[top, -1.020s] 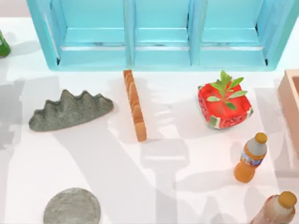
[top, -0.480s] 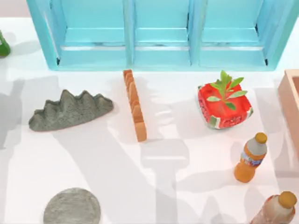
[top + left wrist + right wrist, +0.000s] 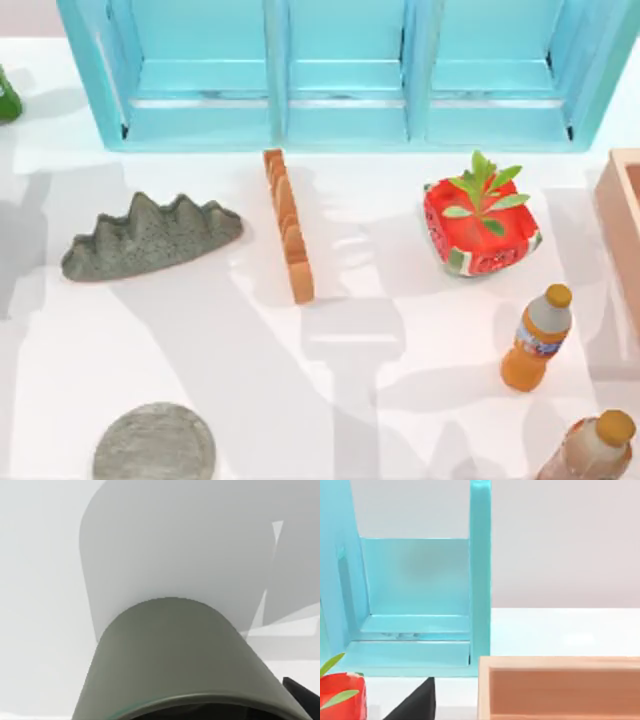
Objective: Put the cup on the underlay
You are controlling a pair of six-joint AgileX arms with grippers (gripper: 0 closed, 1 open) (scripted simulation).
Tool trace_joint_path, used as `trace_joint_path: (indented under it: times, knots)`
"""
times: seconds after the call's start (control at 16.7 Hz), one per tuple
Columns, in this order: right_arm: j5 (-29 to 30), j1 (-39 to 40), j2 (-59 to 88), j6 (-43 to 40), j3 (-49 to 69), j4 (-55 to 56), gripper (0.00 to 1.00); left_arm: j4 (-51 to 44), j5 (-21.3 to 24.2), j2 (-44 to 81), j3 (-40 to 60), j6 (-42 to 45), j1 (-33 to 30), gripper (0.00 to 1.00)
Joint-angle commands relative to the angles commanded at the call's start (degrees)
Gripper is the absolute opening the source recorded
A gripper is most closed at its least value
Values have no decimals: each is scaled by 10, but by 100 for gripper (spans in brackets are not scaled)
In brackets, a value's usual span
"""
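Note:
The cup [image 3: 175, 655], plain grey-beige, sits very close in the left wrist view with its rim toward the camera. A dark finger [image 3: 302, 694] of my left gripper shows beside the rim, and the gripper is shut on the cup over white table. The underlay [image 3: 155, 445], a flat speckled grey disc, lies at the table's front left in the top view. A dark wedge of my right gripper [image 3: 415, 702] shows in the right wrist view, facing the blue cabinet.
A jagged grey mountain piece [image 3: 150, 238] lies behind the underlay. An orange ridged strip [image 3: 288, 225] lies mid-table. A red planter [image 3: 480, 228], two orange-capped bottles [image 3: 537, 338] [image 3: 592, 450] and a wooden box [image 3: 625, 230] stand at the right. A blue cabinet [image 3: 340, 70] lines the back.
The arm shadow along the table's left edge has shifted slightly. No object in the top view has moved.

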Motion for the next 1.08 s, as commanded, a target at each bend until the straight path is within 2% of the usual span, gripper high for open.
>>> trace_joint_path:
  times: [0.24,0.48,0.72,1.08]
  knots:
    - [0,0,0,0,0,0,100,2,-7,-8,-8,-16,-7,0]
    - [0,0,0,0,0,0,100,12,-41,-50,-54,-122,-41,0]
    - [0,0,0,0,0,0,100,14,-78,-112,-136,-323,-105,0]
    - [0,0,0,0,0,0,100,-6,-95,-211,-290,-731,-239,0]
